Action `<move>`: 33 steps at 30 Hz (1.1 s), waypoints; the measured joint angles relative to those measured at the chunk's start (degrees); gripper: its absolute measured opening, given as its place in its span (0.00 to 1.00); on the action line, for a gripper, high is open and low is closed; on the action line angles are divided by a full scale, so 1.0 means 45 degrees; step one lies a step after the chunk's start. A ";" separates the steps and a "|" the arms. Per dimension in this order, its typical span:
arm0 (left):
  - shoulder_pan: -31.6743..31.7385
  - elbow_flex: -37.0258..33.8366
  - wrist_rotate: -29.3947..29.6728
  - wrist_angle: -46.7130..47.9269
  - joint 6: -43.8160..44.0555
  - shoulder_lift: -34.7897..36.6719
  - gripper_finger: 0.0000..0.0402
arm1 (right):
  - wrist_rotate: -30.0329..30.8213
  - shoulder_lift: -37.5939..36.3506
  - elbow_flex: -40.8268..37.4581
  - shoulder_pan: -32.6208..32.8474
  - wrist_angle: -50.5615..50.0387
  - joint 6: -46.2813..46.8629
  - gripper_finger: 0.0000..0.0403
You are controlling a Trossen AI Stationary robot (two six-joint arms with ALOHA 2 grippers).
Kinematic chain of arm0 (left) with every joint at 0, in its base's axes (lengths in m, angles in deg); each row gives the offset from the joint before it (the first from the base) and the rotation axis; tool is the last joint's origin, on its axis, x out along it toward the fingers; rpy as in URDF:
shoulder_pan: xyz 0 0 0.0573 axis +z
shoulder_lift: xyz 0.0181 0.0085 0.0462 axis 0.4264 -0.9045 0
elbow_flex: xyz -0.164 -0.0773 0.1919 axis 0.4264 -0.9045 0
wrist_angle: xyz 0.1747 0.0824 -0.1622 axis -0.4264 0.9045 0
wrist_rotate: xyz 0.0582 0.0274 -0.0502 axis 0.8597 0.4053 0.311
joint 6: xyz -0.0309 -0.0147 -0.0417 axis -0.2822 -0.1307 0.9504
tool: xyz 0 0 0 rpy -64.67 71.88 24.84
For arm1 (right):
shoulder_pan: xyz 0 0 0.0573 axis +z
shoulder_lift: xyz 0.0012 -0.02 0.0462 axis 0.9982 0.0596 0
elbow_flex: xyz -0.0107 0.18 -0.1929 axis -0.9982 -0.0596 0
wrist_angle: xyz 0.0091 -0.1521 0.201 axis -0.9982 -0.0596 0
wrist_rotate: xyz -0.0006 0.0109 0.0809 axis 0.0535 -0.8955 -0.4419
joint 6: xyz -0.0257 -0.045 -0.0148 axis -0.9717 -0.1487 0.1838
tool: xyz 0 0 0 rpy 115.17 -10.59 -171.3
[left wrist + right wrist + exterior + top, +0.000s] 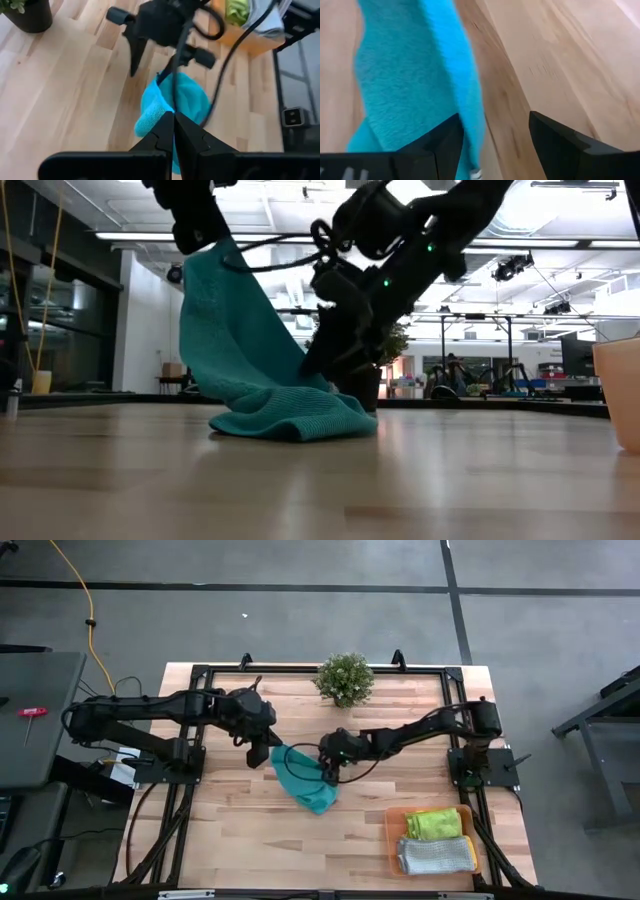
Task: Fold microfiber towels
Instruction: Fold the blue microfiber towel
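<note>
Progress sits partway: a lime green towel (433, 824) and a light grey towel (436, 856) lie folded in the orange tray (392, 836), well to the right of the teal towel (304, 783), which I have mid-table, in front of the potted plant (345, 679). My left gripper (270, 748) is pinched shut on its upper corner, lifting it while the rest drapes onto the table (230, 830). My right gripper (329, 772), fingers spread wide and holding nothing, hovers at the teal towel's right edge. I see a yellow towel under the green and grey ones, but no readable writing
</note>
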 joint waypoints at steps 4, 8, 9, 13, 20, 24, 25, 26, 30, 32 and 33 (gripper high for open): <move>0.0000 0.0012 -0.0613 -0.0261 0.0214 0.0045 0.00 | -0.0088 0.0233 0.0000 -0.0098 0.0101 0.0343 0.53; 0.0000 0.0507 -0.0753 -0.0235 0.0479 0.0047 0.00 | -0.0397 0.0355 0.0005 -0.0088 0.0045 0.0356 0.53; 0.0000 0.0740 -0.0805 -0.0267 0.0487 0.0047 0.00 | -0.0446 0.0355 0.0005 -0.0084 0.0079 0.0341 0.53; 0.0000 0.1772 -0.0845 -0.0282 0.0487 0.0047 0.00 | -0.0481 0.0355 0.0005 -0.0078 0.0249 0.0379 0.53; 0.0000 0.3177 -0.1029 -0.0299 0.0487 0.0052 0.00 | -0.0503 0.0355 0.0005 -0.0078 0.1199 0.1097 0.48; 0.0000 0.3474 -0.1825 -0.0275 0.0733 0.0052 0.00 | -0.0501 0.0333 0.0005 -0.0078 0.1825 0.1399 0.39; 0.0000 0.3505 -0.2023 -0.0250 0.0848 0.0052 0.00 | -0.0505 0.0279 0.0005 -0.0078 0.1865 0.1434 0.37; 0.0000 0.3532 -0.2136 -0.0191 0.0935 0.0047 0.00 | -0.0506 0.0226 0.0005 -0.0078 0.1955 0.1426 0.36; -0.0010 0.3541 -0.2181 -0.0002 0.1050 0.0047 0.00 | -0.0505 -0.0055 0.0005 -0.0086 0.2014 0.1186 0.32; -0.0010 0.3541 -0.2177 0.0116 0.1037 0.0047 0.00 | -0.0507 -0.0177 0.0005 -0.0088 0.2023 0.1050 0.32; -0.0010 0.3542 -0.2179 0.0135 0.0990 0.0047 0.00 | -0.0502 -0.0258 0.0005 -0.0088 0.1978 0.1027 0.32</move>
